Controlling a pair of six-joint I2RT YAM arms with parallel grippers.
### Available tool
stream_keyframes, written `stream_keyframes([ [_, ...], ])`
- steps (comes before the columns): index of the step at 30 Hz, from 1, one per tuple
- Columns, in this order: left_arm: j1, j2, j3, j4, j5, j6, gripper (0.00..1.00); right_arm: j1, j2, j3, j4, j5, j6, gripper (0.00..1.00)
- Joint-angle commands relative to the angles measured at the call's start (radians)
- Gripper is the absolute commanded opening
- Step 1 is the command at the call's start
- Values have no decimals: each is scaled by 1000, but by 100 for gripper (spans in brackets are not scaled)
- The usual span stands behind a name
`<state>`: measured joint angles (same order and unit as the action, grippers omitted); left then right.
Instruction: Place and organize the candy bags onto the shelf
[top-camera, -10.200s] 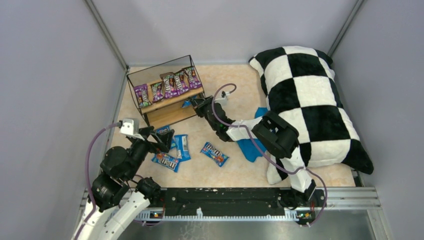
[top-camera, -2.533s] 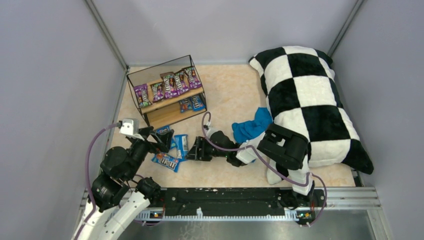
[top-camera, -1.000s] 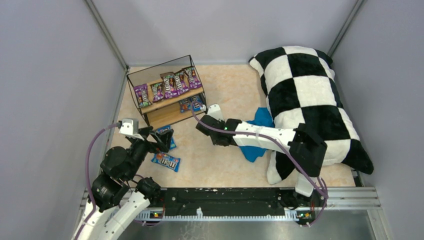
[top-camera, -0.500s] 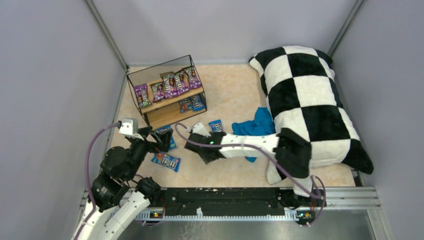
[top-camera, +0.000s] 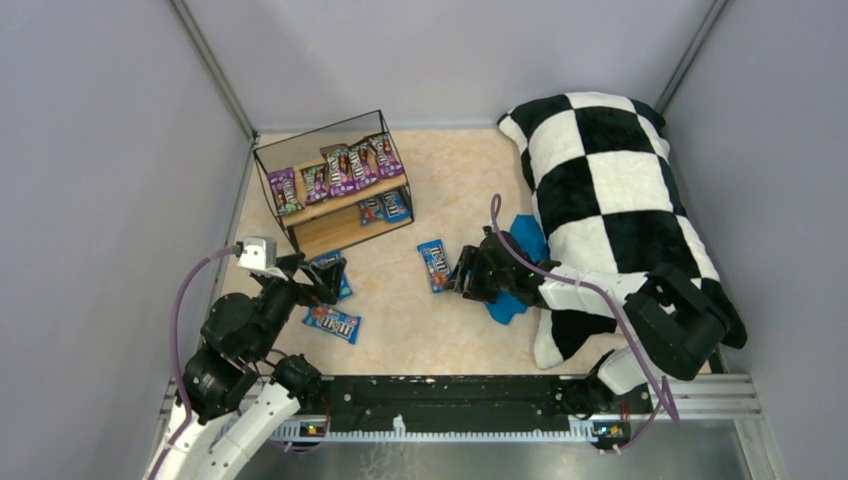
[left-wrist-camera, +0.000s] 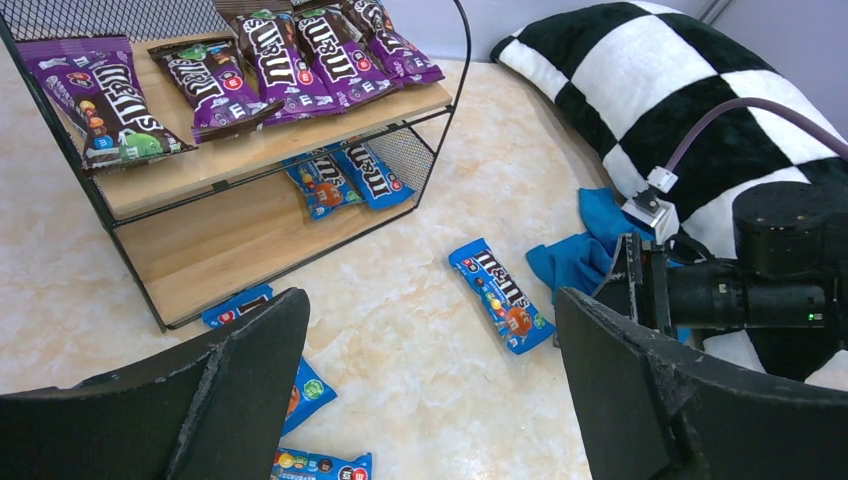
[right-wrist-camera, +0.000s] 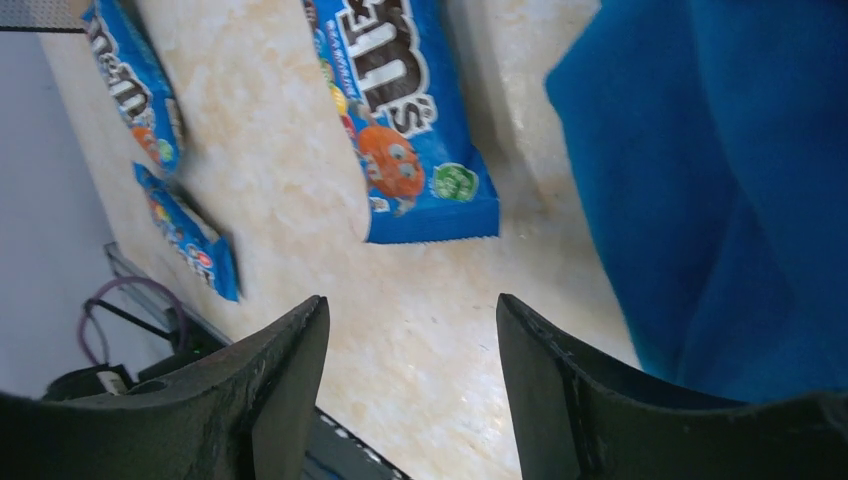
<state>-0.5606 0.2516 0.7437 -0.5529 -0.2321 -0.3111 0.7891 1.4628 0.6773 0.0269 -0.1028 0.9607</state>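
The shelf (top-camera: 325, 232) stands at the far left of the table (top-camera: 460, 180), with a row of purple candy bags (top-camera: 340, 168) lying side by side on its upper board and a blue pair (top-camera: 385, 207) at the right end of its lower board. A loose blue bag (top-camera: 435, 265) lies flat on the table in front of the shelf's right end, apart from the shelf and near the blue cloth (top-camera: 520, 245), which is crumpled against the checkered pillow (top-camera: 620, 180). The right claw (top-camera: 460, 277) sits low just beside this bag, over the edge of the cloth, its jaws apart with nothing between them; from the right wrist the bag lies beyond the fingertips, untouched. The left claw (top-camera: 325, 275) hangs above the table near the shelf's front left corner, its jaws spread as wide as they go and gripping nothing. Under and around it lie more blue packets on the table, one (top-camera: 333, 322) in plain view nearer the arm bases and another (left-wrist-camera: 240, 305) beside the shelf's foot, partly hidden
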Motion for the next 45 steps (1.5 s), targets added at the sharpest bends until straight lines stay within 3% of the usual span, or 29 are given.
stream_keyframes([
  [1, 1, 15, 2, 36, 10, 8, 99, -7, 53, 31, 162, -78, 115, 63],
  [3, 0, 13, 2, 35, 9, 9, 98, -11, 83, 25, 143, -57, 149, 63],
  [12, 0, 13, 1, 37, 17, 10, 99, -36, 199, -86, 380, 23, 293, 60],
  [17, -1, 22, -1, 44, 27, 15, 99, -48, 284, -105, 528, 58, 366, 53],
  [22, 0, 17, 0, 40, 21, 14, 98, -49, 318, -114, 559, 145, 427, 45],
  [31, 0, 17, 0, 40, 22, 14, 99, -59, 366, -106, 641, 203, 484, 45],
  [34, 0, 14, 0, 40, 21, 14, 99, -61, 391, -104, 686, 199, 496, 35],
  [41, -1, 31, -1, 40, 14, 18, 99, -62, 363, -114, 750, 137, 462, 2],
  [45, -1, 36, -1, 38, 8, 17, 99, -58, 301, -160, 801, 53, 439, 0],
])
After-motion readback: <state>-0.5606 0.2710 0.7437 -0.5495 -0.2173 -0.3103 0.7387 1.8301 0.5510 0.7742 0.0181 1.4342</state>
